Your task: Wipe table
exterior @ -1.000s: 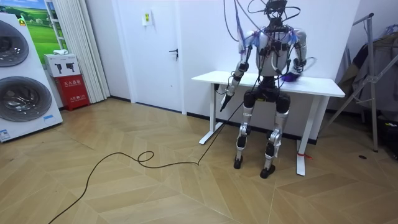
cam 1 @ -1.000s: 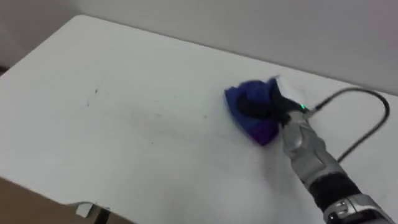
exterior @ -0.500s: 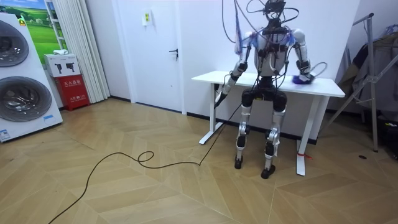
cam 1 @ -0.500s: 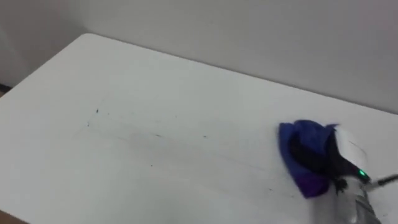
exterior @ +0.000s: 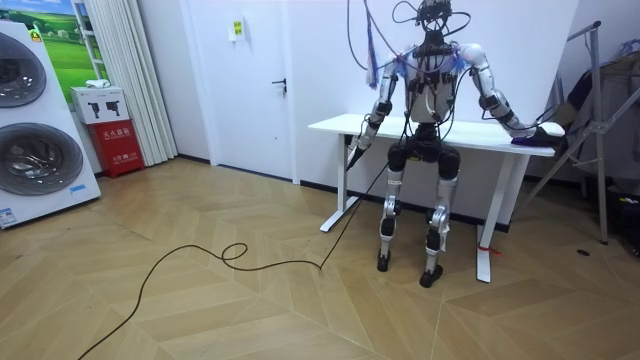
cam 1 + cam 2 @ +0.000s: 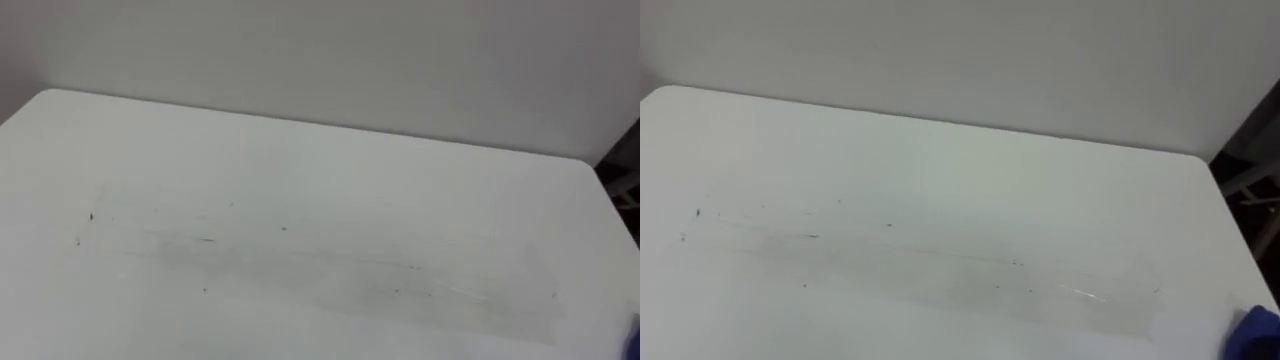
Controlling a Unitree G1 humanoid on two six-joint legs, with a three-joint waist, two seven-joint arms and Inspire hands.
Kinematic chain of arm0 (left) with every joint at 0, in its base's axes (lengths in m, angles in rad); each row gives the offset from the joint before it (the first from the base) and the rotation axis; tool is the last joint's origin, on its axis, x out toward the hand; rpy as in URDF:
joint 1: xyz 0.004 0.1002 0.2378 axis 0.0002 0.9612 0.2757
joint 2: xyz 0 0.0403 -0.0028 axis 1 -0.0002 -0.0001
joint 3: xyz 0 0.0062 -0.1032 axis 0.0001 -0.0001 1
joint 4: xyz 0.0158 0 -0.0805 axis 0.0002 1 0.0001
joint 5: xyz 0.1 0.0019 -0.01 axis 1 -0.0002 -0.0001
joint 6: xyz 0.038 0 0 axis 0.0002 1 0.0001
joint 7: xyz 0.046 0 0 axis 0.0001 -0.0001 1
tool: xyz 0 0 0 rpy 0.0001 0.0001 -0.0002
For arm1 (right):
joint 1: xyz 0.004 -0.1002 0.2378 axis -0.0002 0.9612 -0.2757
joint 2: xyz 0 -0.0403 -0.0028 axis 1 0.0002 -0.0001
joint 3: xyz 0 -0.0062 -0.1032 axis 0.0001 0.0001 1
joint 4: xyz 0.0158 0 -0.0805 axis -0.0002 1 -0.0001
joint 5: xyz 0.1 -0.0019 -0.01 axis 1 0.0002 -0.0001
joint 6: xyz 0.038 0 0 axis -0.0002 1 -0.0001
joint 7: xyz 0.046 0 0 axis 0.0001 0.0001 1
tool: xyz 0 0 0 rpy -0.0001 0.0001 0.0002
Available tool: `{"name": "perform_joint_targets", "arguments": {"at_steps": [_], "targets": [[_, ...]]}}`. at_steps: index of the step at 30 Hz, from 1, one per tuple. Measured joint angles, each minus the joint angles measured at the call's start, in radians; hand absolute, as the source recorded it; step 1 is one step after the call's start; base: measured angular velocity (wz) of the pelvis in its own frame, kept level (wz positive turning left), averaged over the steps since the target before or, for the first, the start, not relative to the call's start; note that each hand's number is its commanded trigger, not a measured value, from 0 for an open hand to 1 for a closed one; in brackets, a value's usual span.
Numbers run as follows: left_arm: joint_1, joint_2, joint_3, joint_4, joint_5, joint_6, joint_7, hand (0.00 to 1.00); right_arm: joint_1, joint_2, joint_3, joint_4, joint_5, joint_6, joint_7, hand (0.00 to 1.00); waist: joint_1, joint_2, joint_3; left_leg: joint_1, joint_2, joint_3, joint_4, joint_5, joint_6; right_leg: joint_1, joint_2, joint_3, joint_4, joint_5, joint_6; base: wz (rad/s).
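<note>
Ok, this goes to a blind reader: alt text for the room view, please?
A humanoid robot stands at a white table, right arm stretched to the table's end on the room view's right, its right hand at a blue cloth there. Its left hand hangs at the table's other end. Washing machines stand at the room view's left.

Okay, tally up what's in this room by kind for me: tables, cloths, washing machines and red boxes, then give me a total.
white table: 1
blue cloth: 1
washing machines: 2
red box: 1
Total: 5
</note>
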Motion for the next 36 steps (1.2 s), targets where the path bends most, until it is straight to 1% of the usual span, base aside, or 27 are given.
{"name": "perform_joint_targets", "arguments": {"at_steps": [1,2,3,4,5,6,7,8,9,10,11,14,17,20,24,25,26,27,28,31,36], "targets": [[0.002,0.000,0.000,0.008,-0.002,-0.001,0.000,0.00,-0.002,0.009,0.000,-0.022,-0.008,0.021,0.000,1.00,0.011,0.001,0.0004,0.012,0.003,0.012,-0.010,0.000,-0.001,0.002,0.002,0.012,0.001,0.002,-0.002,-0.27],[0.002,0.000,-0.002,0.019,-0.020,-0.002,0.001,0.00,-0.014,0.017,0.003,-0.040,-0.016,0.040,0.000,1.00,0.014,0.002,0.0010,0.019,0.007,0.019,-0.013,-0.002,-0.003,0.003,0.005,0.021,0.001,0.004,-0.004,-0.28],[0.002,0.000,-0.005,0.025,-0.024,-0.002,0.001,0.00,-0.021,0.020,0.003,-0.047,-0.021,0.048,0.000,1.00,0.014,0.003,0.0015,0.023,0.009,0.027,-0.016,-0.002,-0.004,0.003,0.006,0.022,0.003,0.005,-0.006,-0.27],[0.002,0.000,-0.020,0.034,-0.030,-0.002,0.000,0.00,-0.030,0.030,0.005,-0.070,-0.031,0.067,0.002,1.00,0.016,0.006,0.0032,0.028,0.014,0.037,-0.017,-0.004,-0.006,0.000,0.009,0.029,0.006,0.007,-0.009,-0.25],[0.003,-0.001,-0.034,0.036,-0.031,-0.002,-0.001,0.00,-0.040,0.049,0.007,-0.105,-0.043,0.094,0.008,1.00,0.017,0.009,0.0065,0.026,0.020,0.045,-0.016,-0.006,-0.010,-0.005,0.014,0.032,0.006,0.011,-0.013,-0.27],[0.002,-0.001,-0.042,0.039,-0.031,-0.002,0.000,0.00,-0.045,0.057,0.011,-0.124,-0.050,0.107,0.008,1.00,0.018,0.010,0.0075,0.025,0.022,0.047,-0.016,-0.007,-0.011,-0.009,0.016,0.033,0.006,0.013,-0.015,-0.28],[-0.004,-0.006,-0.058,0.047,-0.032,-0.002,0.000,0.00,-0.054,0.071,0.028,-0.162,-0.077,0.124,0.008,1.00,0.022,0.016,0.0114,0.023,0.029,0.060,-0.016,-0.010,-0.016,-0.017,0.021,0.037,0.008,0.015,-0.018,-0.39],[-0.017,-0.013,-0.077,0.057,-0.033,-0.003,0.000,0.00,-0.056,0.079,0.064,-0.218,-0.097,0.138,0.018,1.00,0.041,0.027,0.0179,0.024,0.038,0.082,-0.016,-0.013,-0.021,-0.029,0.026,0.056,0.017,0.017,-0.022,-0.48],[-0.022,-0.013,-0.091,0.061,-0.034,-0.003,0.000,0.00,-0.059,0.081,0.087,-0.243,-0.111,0.144,0.021,1.00,0.054,0.033,0.0216,0.023,0.043,0.093,-0.016,-0.014,-0.024,-0.034,0.029,0.058,0.018,0.019,-0.025,-0.50],[-0.027,-0.013,-0.114,0.065,-0.034,-0.003,-0.001,0.00,-0.072,0.088,0.142,-0.287,-0.136,0.146,0.029,1.00,0.064,0.040,0.0272,0.017,0.048,0.097,-0.016,-0.014,-0.027,-0.044,0.033,0.059,0.017,0.024,-0.031,-0.28],[-0.032,-0.013,-0.130,0.064,-0.036,-0.003,0.000,0.00,-0.098,0.099,0.192,-0.306,-0.168,0.145,0.037,1.00,0.066,0.042,0.0277,0.009,0.050,0.095,-0.014,-0.012,-0.029,-0.054,0.038,0.062,0.017,0.026,-0.034,-0.15],[-0.023,-0.020,-0.165,0.063,-0.034,0.000,0.000,0.00,-0.152,0.120,0.279,-0.335,-0.243,0.154,0.067,1.00,0.070,0.047,0.0297,0.007,0.057,0.095,-0.015,-0.012,-0.034,-0.061,0.048,0.070,0.012,0.026,-0.036,-0.01],[-0.009,-0.026,-0.177,0.054,-0.034,0.009,0.000,0.00,-0.170,0.120,0.306,-0.343,-0.261,0.157,0.080,1.00,0.071,0.048,0.0295,0.006,0.057,0.095,-0.016,-0.010,-0.032,-0.061,0.049,0.071,0.008,0.021,-0.038,0.00],[0.011,-0.026,-0.177,0.042,-0.032,0.028,0.010,0.00,-0.155,0.118,0.314,-0.375,-0.268,0.163,0.082,1.00,0.064,0.046,0.0291,0.000,0.055,0.095,-0.017,-0.010,-0.032,-0.061,0.050,0.071,-0.004,0.020,-0.037,0.00],[0.017,-0.017,-0.175,0.028,-0.033,0.029,0.021,0.00,-0.151,0.115,0.316,-0.371,-0.268,0.160,0.083,1.00,0.055,0.045,0.0283,0.005,0.054,0.094,-0.024,-0.010,-0.032,-0.053,0.050,0.071,-0.005,0.020,-0.036,0.00],[0.015,-0.016,-0.175,0.026,-0.033,0.029,0.022,0.00,-0.148,0.115,0.316,-0.370,-0.269,0.160,0.087,0.78,0.053,0.045,0.0281,0.009,0.054,0.094,-0.026,-0.010,-0.032,-0.049,0.050,0.071,-0.005,0.019,-0.036,0.00],[0.014,-0.016,-0.175,0.025,-0.033,0.029,0.022,0.00,-0.142,0.115,0.316,-0.368,-0.272,0.160,0.088,0.61,0.051,0.045,0.0281,0.011,0.054,0.094,-0.027,-0.010,-0.032,-0.046,0.050,0.071,-0.005,0.019,-0.035,0.00],[0.014,-0.016,-0.175,0.024,-0.033,0.029,0.022,0.00,-0.141,0.115,0.316,-0.368,-0.273,0.160,0.090,0.34,0.051,0.044,0.0280,0.012,0.054,0.094,-0.027,-0.010,-0.032,-0.045,0.050,0.071,-0.005,0.019,-0.035,0.00],[0.015,-0.016,-0.175,0.023,-0.034,0.029,0.023,0.00,-0.140,0.115,0.316,-0.366,-0.273,0.161,0.090,0.00,0.050,0.044,0.0278,0.012,0.053,0.093,-0.027,-0.010,-0.032,-0.045,0.050,0.071,-0.006,0.019,-0.035,0.00],[0.009,-0.016,-0.174,0.021,-0.034,0.034,0.024,0.00,-0.139,0.114,0.315,-0.357,-0.274,0.161,0.090,0.00,0.046,0.040,0.0253,0.015,0.053,0.088,-0.026,-0.010,-0.032,-0.035,0.050,0.063,-0.015,0.019,-0.035,0.06],[0.001,-0.016,-0.173,0.021,-0.033,0.034,0.024,0.00,-0.134,0.107,0.315,-0.336,-0.304,0.160,0.093,0.00,0.042,0.033,0.0248,0.026,0.051,0.081,-0.027,-0.010,-0.033,-0.024,0.050,0.056,-0.021,0.017,-0.033,0.05]]}}
